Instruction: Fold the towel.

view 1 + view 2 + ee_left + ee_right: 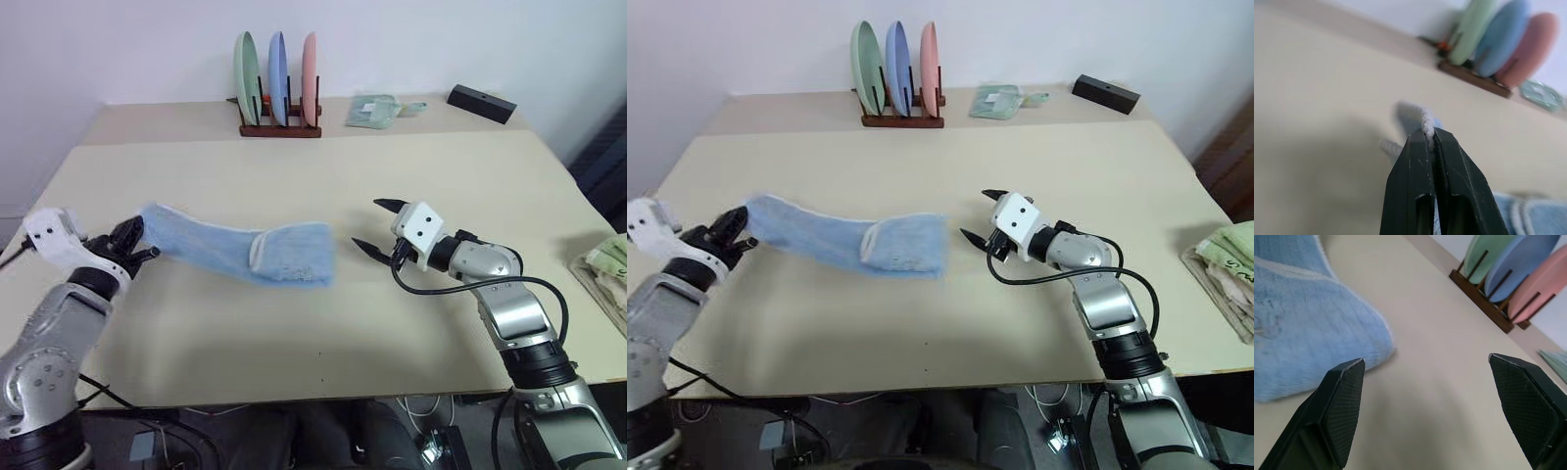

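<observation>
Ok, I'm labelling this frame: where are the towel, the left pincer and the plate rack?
towel (220, 247): left eye view, mid-span of the cloth.
left pincer (137, 247): left eye view, fingertips shut on towel's end.
plate rack (281, 129): left eye view, wooden base.

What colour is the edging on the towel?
White, along the light-blue towel; it shows best in the left eye view.

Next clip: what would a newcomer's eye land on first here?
The light-blue towel, stretched across the table's middle, its left end pinched in the shut left gripper. Just right of it, the right gripper waits wide open near the towel's doubled end. At the back stand three pastel plates in a rack.
</observation>
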Tool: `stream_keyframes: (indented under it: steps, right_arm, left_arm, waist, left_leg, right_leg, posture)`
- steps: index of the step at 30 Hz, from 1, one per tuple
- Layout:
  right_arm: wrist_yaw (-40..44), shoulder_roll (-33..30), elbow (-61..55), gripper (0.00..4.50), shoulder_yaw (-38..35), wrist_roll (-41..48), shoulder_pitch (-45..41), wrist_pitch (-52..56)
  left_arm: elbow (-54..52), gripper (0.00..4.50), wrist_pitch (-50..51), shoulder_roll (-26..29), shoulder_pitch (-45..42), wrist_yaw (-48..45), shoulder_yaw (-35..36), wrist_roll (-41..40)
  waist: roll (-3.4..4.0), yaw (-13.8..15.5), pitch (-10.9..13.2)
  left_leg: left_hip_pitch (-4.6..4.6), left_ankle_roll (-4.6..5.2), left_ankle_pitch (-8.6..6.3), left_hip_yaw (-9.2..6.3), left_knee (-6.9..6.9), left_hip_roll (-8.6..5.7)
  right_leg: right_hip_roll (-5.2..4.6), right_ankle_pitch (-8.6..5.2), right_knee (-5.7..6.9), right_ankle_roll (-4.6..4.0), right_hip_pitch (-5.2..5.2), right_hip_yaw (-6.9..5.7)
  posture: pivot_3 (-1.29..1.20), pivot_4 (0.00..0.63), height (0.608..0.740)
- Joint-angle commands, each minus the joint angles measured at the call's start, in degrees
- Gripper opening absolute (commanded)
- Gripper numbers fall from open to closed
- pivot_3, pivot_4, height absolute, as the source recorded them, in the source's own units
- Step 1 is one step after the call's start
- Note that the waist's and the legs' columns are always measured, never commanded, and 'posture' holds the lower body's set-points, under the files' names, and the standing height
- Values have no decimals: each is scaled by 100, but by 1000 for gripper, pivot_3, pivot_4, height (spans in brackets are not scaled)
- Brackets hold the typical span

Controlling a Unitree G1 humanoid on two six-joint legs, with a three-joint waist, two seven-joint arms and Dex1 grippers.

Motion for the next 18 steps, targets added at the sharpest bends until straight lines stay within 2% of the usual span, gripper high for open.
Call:
stream_keyframes:
  steps: [1, 5, 10, 14, 18]
  right_arm:
    - [-28, 40, 20, 4140, -1, -49, -152, -125]
    - [-58, 66, 83, 4140, 4, -87, -151, -130]
    - [-163, 83, -42, 4140, -19, -143, -4, -91]
    - [-265, 34, -239, 4140, -101, -136, 154, 12]
    - [-333, 5, -370, 4140, -136, -161, 279, 84]
  left_arm:
    - [-662, 91, -201, 343, -468, -1052, -1382, 658]
    - [-641, 91, -347, 397, -1158, -1818, -2859, 1497]
    - [-55, 91, -377, -56, -1817, -2192, -3947, 2241]
    - [322, 91, -573, -113, -1924, -2527, -4256, 2762]
    - [533, 91, -506, -437, -1999, -2671, -4129, 2718]
  waist:
    - [0, 57, 1]
    - [1, 53, 1]
    - [1, -2, 2]
    - [1, -86, 2]
    - [1, -77, 2]
  left_leg:
    - [1, 1, -1, 2, 0, -2]
    - [-1, 3, -2, 4, -1, -1]
    - [-1, 0, 0, 6, -9, 10]
    - [-2, 0, 0, 5, -10, 9]
    - [-3, 0, 0, 4, -9, 10]
  right_leg:
    - [-1, 0, -1, 0, 1, 1]
    - [-2, 1, 0, 0, -4, 2]
    - [5, 0, 1, -1, -11, 4]
    - [5, 0, 1, -1, -12, 4]
    - [5, 1, 2, -1, -13, 4]
  posture:
    - [0, 150, 737]
    - [0, 150, 737]
    - [0, 150, 737]
    - [0, 150, 737]
    - [0, 150, 737]
